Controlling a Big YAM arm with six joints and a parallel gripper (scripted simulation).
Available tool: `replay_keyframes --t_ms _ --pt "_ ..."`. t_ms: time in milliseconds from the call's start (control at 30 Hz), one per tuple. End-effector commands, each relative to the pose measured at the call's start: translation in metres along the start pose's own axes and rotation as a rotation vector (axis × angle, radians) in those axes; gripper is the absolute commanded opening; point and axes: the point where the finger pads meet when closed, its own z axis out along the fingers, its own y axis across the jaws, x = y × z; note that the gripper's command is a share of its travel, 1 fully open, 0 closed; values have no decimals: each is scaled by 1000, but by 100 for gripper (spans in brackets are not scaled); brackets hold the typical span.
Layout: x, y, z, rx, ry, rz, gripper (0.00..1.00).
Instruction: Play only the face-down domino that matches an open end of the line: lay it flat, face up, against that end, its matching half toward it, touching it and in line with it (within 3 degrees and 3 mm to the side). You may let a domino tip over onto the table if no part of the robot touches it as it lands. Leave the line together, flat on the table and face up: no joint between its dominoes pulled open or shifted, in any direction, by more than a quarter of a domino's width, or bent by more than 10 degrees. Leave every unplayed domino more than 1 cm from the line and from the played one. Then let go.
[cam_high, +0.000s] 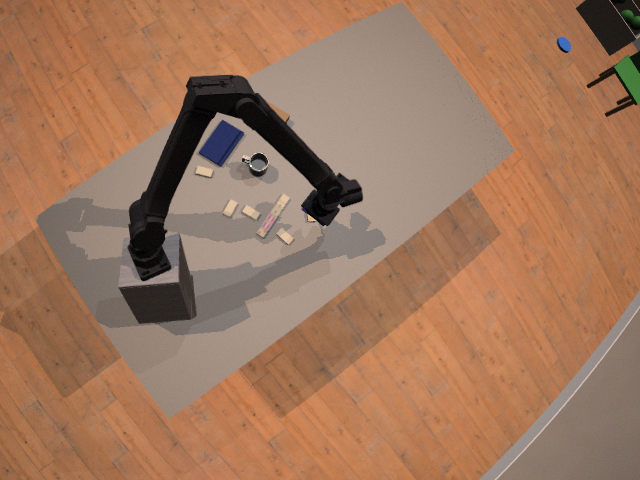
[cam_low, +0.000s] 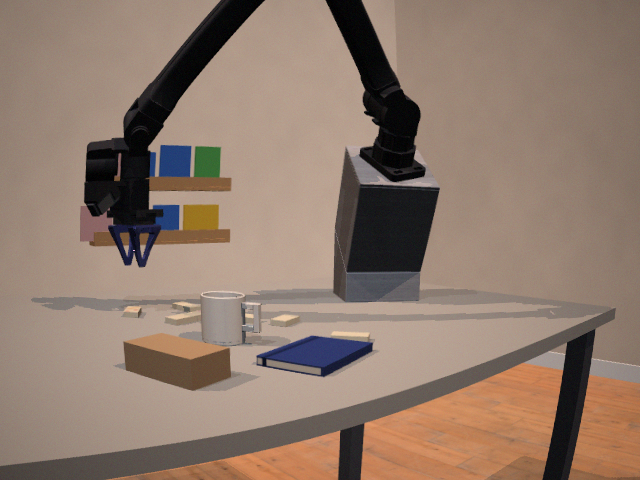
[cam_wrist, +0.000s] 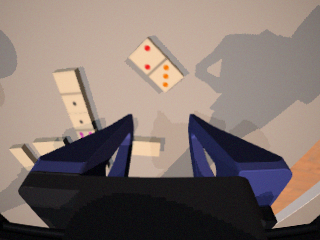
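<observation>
My gripper (cam_low: 134, 265) (cam_wrist: 161, 121) is partly open and empty, high above the table, pointing down. The line (cam_high: 268, 225) (cam_low: 181, 317) (cam_wrist: 67, 83) lies flat; a blank half is at one end, then halves with a single black dot, then pink pips. Its other end is hidden by a finger in the wrist view. A loose face-up domino (cam_high: 310, 219) (cam_low: 132, 311) (cam_wrist: 157, 65) shows two red and three orange pips. Face-down dominoes lie beside the line: one (cam_high: 284, 237) (cam_wrist: 146, 148) on one side, two (cam_high: 251, 212) (cam_high: 230, 208) on the other. Another (cam_high: 204, 171) (cam_low: 350, 336) lies by the notebook.
A mug (cam_high: 258, 164) (cam_low: 222, 320) stands between the line and the dark blue notebook (cam_high: 221, 143) (cam_low: 315, 353). A brown box (cam_high: 279, 114) (cam_low: 160, 348) lies behind the mug in the top view, partly under the arm. The arm's base stands on a grey pedestal (cam_high: 157, 302) (cam_low: 387, 227).
</observation>
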Motion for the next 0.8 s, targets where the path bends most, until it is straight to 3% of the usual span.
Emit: replay_keyframes --t_ms 0,200,233,433,567,767 --pt "-33 -2 -18 22 -50 -275 43" --pt "-33 -2 -18 22 -50 -275 43" --pt "-8 -1 -5 5 -15 -206 43" --pt "-29 0 -12 19 -39 -570 43" --pt "-40 1 -15 25 -48 -733 43" --pt "-40 1 -15 26 -50 -752 43"
